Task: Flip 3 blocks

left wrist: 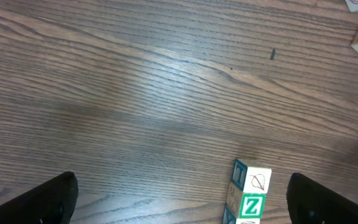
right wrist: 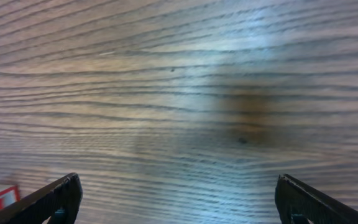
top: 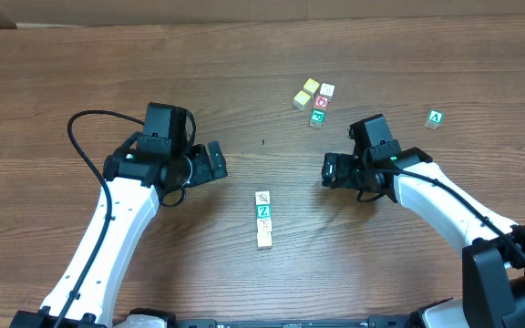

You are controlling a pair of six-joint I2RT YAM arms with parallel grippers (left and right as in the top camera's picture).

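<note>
Center-front, blocks (top: pixel 263 220) in row, one w/ green Z.

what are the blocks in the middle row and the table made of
The blocks look like pale wood, matte, with printed faces: tan sides, a green Z, a slash mark. The table looks like brown wood or wood-look laminate; long grain lines, slight sheen where light glares.

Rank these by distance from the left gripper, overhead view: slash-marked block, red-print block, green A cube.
From the left gripper, nearest first:
1. Slash-marked block: at the upper end of the row in the middle of the table.
2. Red-print block: in the cluster toward the top of the view.
3. Green A cube: alone, beyond the right arm.
</note>
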